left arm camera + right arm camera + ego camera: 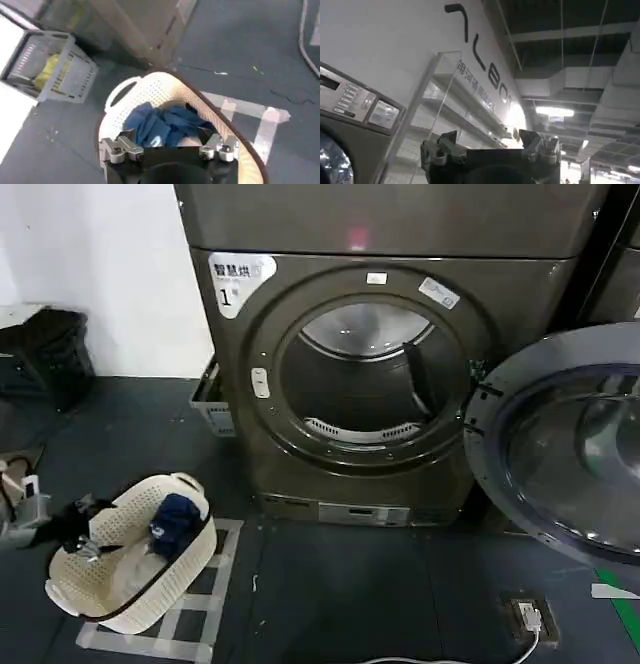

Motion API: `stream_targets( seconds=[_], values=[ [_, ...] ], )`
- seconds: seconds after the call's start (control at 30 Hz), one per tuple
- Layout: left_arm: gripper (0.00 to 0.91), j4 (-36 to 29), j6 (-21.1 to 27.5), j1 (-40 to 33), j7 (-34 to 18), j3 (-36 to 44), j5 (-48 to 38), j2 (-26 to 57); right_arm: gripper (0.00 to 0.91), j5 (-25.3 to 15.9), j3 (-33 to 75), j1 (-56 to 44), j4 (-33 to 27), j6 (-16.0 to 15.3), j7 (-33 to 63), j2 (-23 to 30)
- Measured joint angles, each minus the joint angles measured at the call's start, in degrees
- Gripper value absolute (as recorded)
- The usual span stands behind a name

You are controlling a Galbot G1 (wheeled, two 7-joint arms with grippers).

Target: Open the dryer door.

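From the head view, the bronze-grey dryer (380, 384) with the white "1" sticker (238, 281) stands against the far wall, its round drum mouth bare and dark. The dryer door (570, 444) hangs swung out to the right, its chrome rim reaching toward the near right, with the tinted glass facing the room. Dark floor lies free in front of the machine. A white laundry basket (130, 559) with blue cloth (175, 519) inside sits at the near left on a taped square, well apart from the door. A grey crate (212, 406) rests beside the dryer's left lower corner. In the left wrist view, the left claw (169, 150) hovers over that white basket (160, 90), its fingers spread wide and holding nothing, the blue cloth (160, 125) just beyond them. In the right wrist view, the right claw (490, 147) points upward toward ceiling lights, fingers wide apart and empty, with a dryer control panel (355, 102) at one side.
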Motion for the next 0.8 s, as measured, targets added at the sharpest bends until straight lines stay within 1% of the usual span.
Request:
stream_targets(
  seconds=[0.2,0.3,0.37,0.43,0.63,0.8],
  values=[
    [0.907,1.16,-1.56,0.08,2.2,0.02,4.08,0.4,0.907,-0.02,0.23,-0.07,-0.06,-0.03,-0.04,-0.01],
    [0.907,1.38,-1.3,0.05,2.29,0.02,3.65,0.4,0.907,-0.03,0.39,-0.18,-0.23,-0.04,-0.04,-0.01],
    [0.907,1.34,-0.47,-0.09,1.05,-0.03,2.62,0.13,0.907,-0.03,0.39,-0.18,-0.28,-0.04,-0.05,0.05],
    [0.907,1.37,-0.36,-0.18,1.05,-0.11,2.55,0.01,0.907,-0.03,0.35,-0.19,-0.29,-0.04,-0.11,0.13],
    [0.907,2.27,-1.04,-0.11,1.66,-0.1,3.43,0.07,0.907,-0.03,0.59,-0.37,-0.57,-0.02,-0.13,0.17],
    [0.907,2.55,-2.76,-0.14,4.66,-0.13,6.24,0.42,0.907,-0.03,0.99,-0.51,-0.56,-0.02,-0.23,0.09]
  ],
)
